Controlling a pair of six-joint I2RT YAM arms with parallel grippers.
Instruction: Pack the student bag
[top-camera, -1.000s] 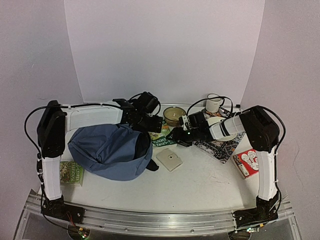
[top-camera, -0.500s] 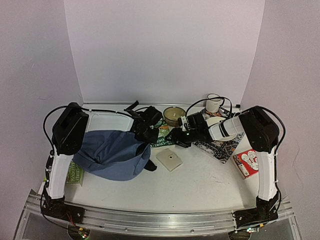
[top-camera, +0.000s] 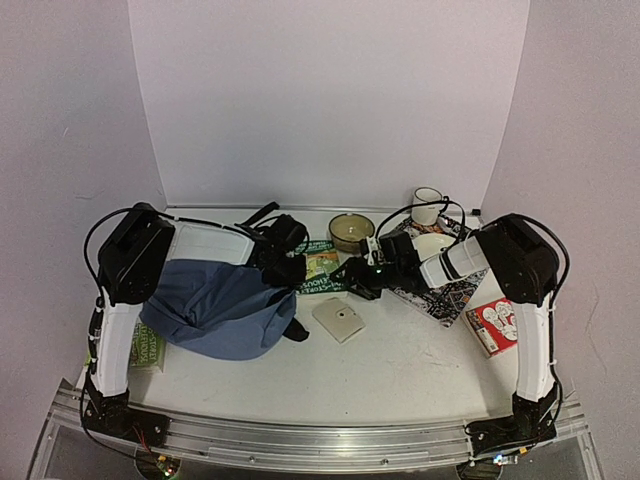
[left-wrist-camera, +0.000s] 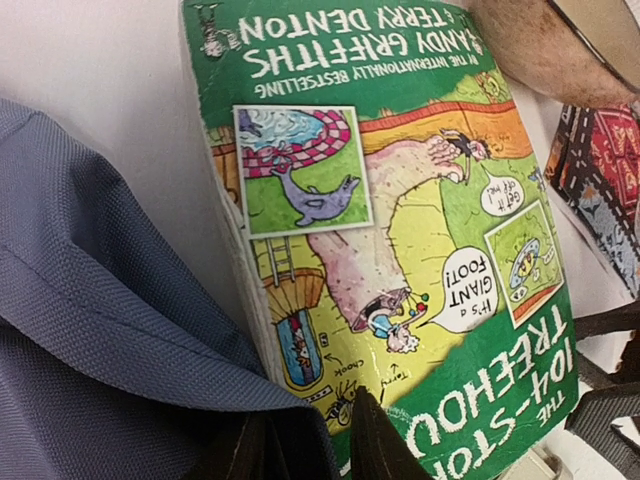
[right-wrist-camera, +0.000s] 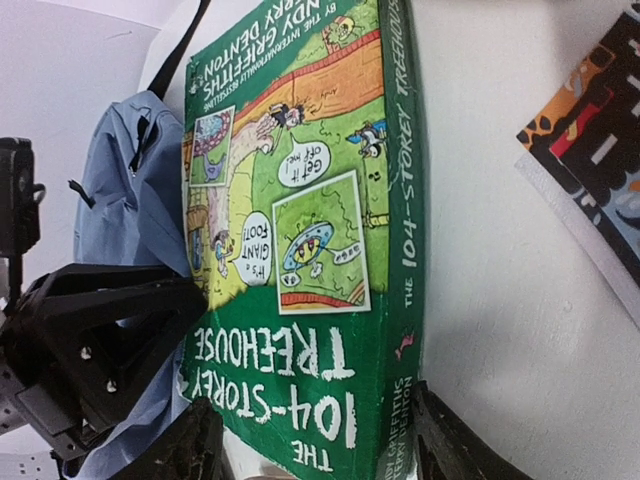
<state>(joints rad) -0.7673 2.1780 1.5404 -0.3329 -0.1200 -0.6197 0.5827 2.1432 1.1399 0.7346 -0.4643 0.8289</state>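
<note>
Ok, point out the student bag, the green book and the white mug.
student bag (top-camera: 215, 305): top external view, blue fabric.
green book (right-wrist-camera: 300, 210): right wrist view, front cover.
white mug (top-camera: 428, 210): top external view, side wall.

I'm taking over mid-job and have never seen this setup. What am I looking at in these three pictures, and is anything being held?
Two robot arms are bolted at the near edge of the table, each ending in a two-finger gripper. The wide picture comes from a camera above and behind them; the two close-ups come from wrist cameras. On the table lie the student bag, a green book, a bowl, a mug, a patterned book and a beige square. The right gripper clamps the green book across its width. The left gripper has its fingers either side of the bag's rim; whether it grips yet is unclear.
</note>
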